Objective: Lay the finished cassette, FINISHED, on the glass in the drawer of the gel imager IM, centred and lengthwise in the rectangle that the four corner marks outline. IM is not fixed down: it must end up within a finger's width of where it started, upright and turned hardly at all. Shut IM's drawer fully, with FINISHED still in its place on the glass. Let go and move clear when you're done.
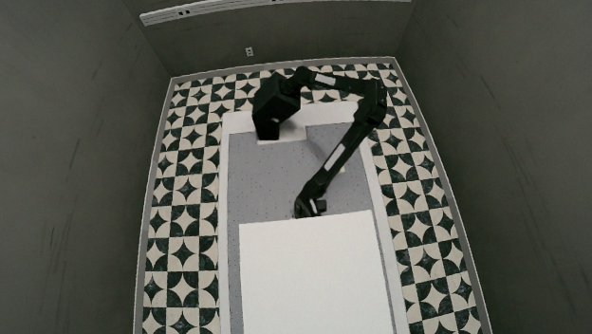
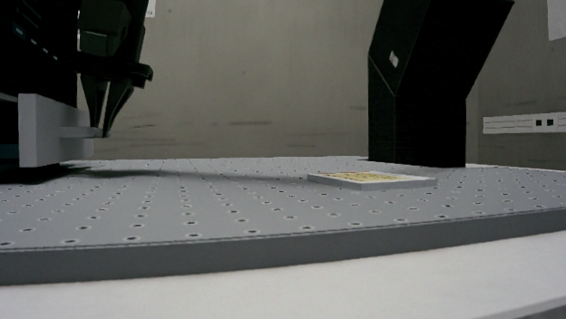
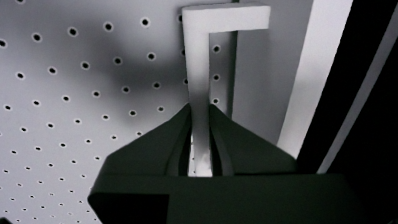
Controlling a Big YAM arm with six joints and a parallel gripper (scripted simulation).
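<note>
The gel imager IM (image 1: 313, 275) (image 2: 41, 77) shows its white top in the top view and its dark body at the left edge in the exterior view. Its pale drawer front (image 2: 27, 131) (image 3: 320, 65) stands a little out from the body, with a dark gap behind it. My gripper (image 2: 101, 131) (image 3: 200, 112) is shut on the bar of the drawer handle (image 3: 198, 65). The cassette FINISHED (image 2: 372, 178), a flat pale plate with a yellow face, lies flat on the perforated board, away from the gripper. The glass and the corner marks are hidden.
The perforated grey board (image 1: 261, 185) (image 2: 159, 204) (image 3: 65, 115) carries the cassette. A dark angular column (image 1: 275, 104) (image 2: 426, 109) stands at the board's far end. The arm (image 1: 342, 147) reaches over the board's right side to the imager's front.
</note>
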